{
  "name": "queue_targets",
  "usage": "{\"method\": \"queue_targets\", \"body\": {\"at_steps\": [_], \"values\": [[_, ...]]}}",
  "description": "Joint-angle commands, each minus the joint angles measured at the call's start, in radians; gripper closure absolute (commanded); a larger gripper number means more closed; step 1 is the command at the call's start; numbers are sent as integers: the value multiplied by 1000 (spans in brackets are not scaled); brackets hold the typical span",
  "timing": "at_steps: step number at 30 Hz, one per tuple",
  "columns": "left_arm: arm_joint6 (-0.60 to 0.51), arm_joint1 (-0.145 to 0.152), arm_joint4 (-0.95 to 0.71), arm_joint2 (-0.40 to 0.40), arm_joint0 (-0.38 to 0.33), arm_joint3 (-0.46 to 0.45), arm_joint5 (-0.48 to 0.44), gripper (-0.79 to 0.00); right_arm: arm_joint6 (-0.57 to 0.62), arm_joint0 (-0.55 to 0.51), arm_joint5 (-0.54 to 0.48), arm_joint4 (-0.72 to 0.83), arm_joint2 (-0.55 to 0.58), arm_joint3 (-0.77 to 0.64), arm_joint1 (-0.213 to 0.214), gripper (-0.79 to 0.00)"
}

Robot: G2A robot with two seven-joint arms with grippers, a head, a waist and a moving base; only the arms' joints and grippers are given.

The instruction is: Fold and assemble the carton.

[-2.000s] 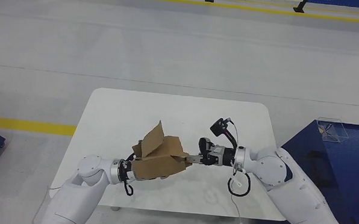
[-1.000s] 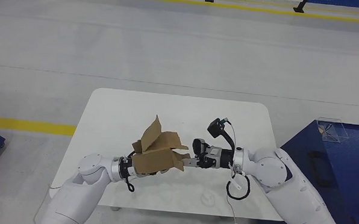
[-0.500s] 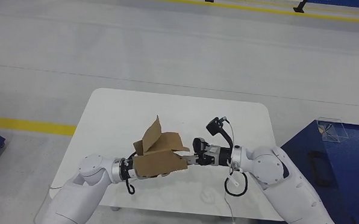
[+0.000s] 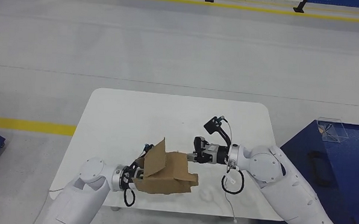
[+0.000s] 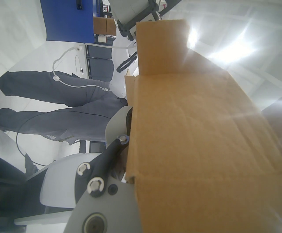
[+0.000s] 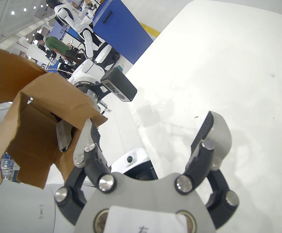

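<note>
Cardboard wall of carton [image 4: 171, 172] clamped in left gripper [image 4: 136, 174]; one finger [image 6: 63, 136] visible inside box's open end. Carton at front part of white table [image 4: 167, 111], between both grippers; whether it rests on surface, cannot tell. One flap [image 4: 156, 158] raised, tilted. Right gripper [image 6: 151, 123] spread wide, grasping nothing; one fingertip [image 6: 91, 126] just at corner of carton's flap, other over bare tabletop. Blue cabinet [image 4: 322, 154] beside table, right arm's side.
</note>
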Motion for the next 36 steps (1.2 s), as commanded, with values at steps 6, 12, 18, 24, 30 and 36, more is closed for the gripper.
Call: {"method": "queue_targets", "body": {"at_steps": [6, 12, 18, 24, 30, 36], "values": [[26, -1, -11, 0, -5, 14, 17, 0, 3, -11, -39, 82, 44, 28, 2, -785], [66, -1, -46, 0, 3, 14, 87, 0, 25, -38, -83, 143, 132, 14, 18, -785], [126, -5, -86, 15, -17, 55, 222, 0, 28, -94, -126, 149, 204, -60, 33, -785], [119, -9, -85, 36, -29, 59, 214, 0, 26, -118, -120, 116, 207, -96, 34, -785], [111, -7, -60, 35, -22, 48, 161, 0, 14, -111, -102, 90, 183, -88, 28, -785], [126, -5, -42, 35, -12, 32, 142, 0, 27, -100, -97, 84, 142, -83, 19, -785]]}}
